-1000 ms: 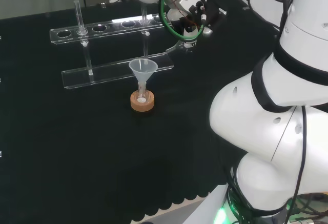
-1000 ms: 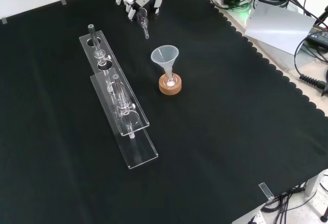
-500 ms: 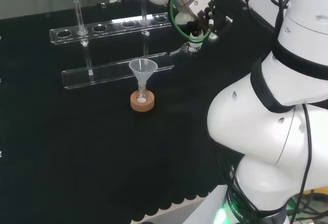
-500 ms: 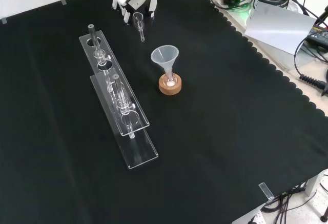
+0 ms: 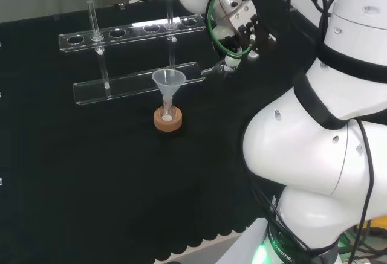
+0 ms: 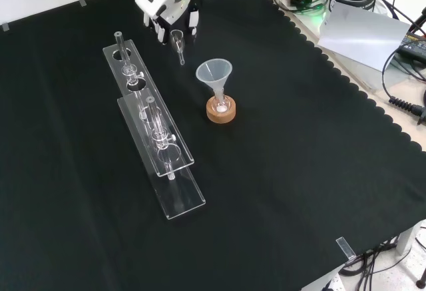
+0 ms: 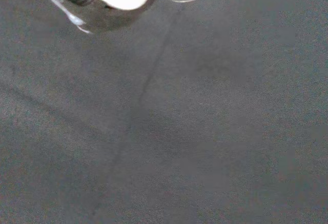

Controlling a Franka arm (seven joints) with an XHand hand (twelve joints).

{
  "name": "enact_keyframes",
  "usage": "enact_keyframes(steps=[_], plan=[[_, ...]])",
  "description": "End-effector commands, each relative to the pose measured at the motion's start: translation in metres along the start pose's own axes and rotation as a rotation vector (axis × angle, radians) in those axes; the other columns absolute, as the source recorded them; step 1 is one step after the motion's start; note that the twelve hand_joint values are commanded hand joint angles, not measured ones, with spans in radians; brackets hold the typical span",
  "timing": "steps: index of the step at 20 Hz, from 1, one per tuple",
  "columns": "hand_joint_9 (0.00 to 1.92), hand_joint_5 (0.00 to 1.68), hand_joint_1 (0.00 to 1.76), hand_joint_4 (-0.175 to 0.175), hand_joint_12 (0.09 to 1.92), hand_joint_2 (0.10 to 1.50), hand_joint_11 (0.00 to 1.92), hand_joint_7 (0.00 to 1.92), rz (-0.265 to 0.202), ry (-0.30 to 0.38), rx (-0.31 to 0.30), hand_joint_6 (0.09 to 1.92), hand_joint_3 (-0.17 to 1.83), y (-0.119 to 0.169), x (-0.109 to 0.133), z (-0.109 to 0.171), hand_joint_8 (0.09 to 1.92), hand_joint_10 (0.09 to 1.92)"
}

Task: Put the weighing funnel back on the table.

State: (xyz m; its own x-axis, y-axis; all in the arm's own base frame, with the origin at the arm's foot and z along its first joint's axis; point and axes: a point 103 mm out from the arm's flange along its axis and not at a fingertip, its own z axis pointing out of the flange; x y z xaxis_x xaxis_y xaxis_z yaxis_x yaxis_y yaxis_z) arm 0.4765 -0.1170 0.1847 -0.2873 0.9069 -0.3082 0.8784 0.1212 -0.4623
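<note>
The robot hand (image 6: 163, 1) is pinching the clear weighing funnel (image 6: 178, 41) by its wide end, stem dangling over the worktop (image 6: 299, 138) near the front view's top edge, probably light, slippery and fragile.

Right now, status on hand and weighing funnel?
Hand shut on weighing funnel, stem down. Not yet set down. Rack and funnel close by, neither under it.

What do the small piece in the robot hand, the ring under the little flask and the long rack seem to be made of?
Weighing funnel, pinched by the robot hand: clear and smooth, either glass or plastic; the black cloth shows through it.
Ring: probably cork, matte tan.
Rack: clear glossy sheet, likely acrylic, with bright edges and reflections.
</note>
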Motion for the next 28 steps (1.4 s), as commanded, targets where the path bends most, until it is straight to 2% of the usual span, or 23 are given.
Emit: enact_keyframes(steps=[1, 7, 8, 9, 10, 12, 15, 16, 17, 18, 19, 20, 22, 28], plan=[[1.41, 1.20, 1.26, 0.072, 0.94, 0.99, 0.93, 1.29, -0.030, 0.067, -0.023, 0.69, 0.03, 0.029, 0.009, 0.023, 0.48, 0.09], [1.41, 1.20, 1.26, 0.072, 0.94, 0.99, 0.93, 1.29, -0.036, 0.109, -0.017, 0.69, 0.03, 0.040, 0.010, 0.041, 0.48, 0.09], [1.41, 1.19, 1.27, -0.018, 0.95, 1.00, 0.92, 1.26, -0.035, 0.113, -0.017, 0.69, 0.03, 0.042, 0.011, 0.044, 0.55, 0.09], [1.41, 1.17, 1.27, -0.089, 0.96, 1.01, 0.91, 1.22, -0.035, 0.119, -0.017, 0.71, 0.02, 0.043, 0.011, 0.046, 0.62, 0.09], [1.40, 1.16, 1.28, -0.132, 0.97, 1.02, 0.91, 1.20, -0.035, 0.126, -0.019, 0.72, 0.02, 0.044, 0.012, 0.049, 0.66, 0.09], [1.40, 1.15, 1.28, -0.166, 0.98, 1.02, 0.90, 1.18, -0.036, 0.135, -0.021, 0.73, 0.02, 0.045, 0.013, 0.054, 0.70, 0.09], [1.40, 1.15, 1.28, -0.175, 0.98, 1.03, 0.90, 1.18, -0.033, 0.146, -0.015, 0.74, 0.02, 0.047, 0.012, 0.060, 0.71, 0.09], [1.40, 1.14, 1.28, -0.175, 0.98, 1.03, 0.90, 1.18, -0.034, 0.149, -0.013, 0.74, 0.02, 0.047, 0.013, 0.062, 0.71, 0.09], [1.40, 1.15, 1.27, -0.089, 0.99, 1.02, 0.90, 1.20, -0.036, 0.154, -0.012, 0.74, 0.02, 0.047, 0.013, 0.064, 0.66, 0.09], [1.40, 1.16, 1.26, -0.018, 0.99, 1.02, 0.90, 1.22, -0.036, 0.161, -0.010, 0.75, 0.01, 0.048, 0.013, 0.066, 0.62, 0.09], [1.41, 1.17, 1.26, 0.025, 0.99, 1.02, 0.90, 1.23, -0.037, 0.168, -0.009, 0.75, 0.01, 0.048, 0.013, 0.067, 0.60, 0.09], [1.41, 1.17, 1.25, 0.047, 0.99, 1.01, 0.90, 1.23, -0.039, 0.172, -0.008, 0.75, 0.01, 0.048, 0.014, 0.069, 0.58, 0.09], [1.41, 1.17, 1.25, 0.064, 0.99, 1.01, 0.90, 1.24, -0.041, 0.176, -0.006, 0.75, 0.01, 0.049, 0.016, 0.072, 0.57, 0.09], [1.41, 1.17, 1.25, 0.068, 0.99, 1.01, 0.90, 1.24, -0.040, 0.191, -0.008, 0.75, 0.01, 0.047, 0.015, 0.078, 0.57, 0.09]])
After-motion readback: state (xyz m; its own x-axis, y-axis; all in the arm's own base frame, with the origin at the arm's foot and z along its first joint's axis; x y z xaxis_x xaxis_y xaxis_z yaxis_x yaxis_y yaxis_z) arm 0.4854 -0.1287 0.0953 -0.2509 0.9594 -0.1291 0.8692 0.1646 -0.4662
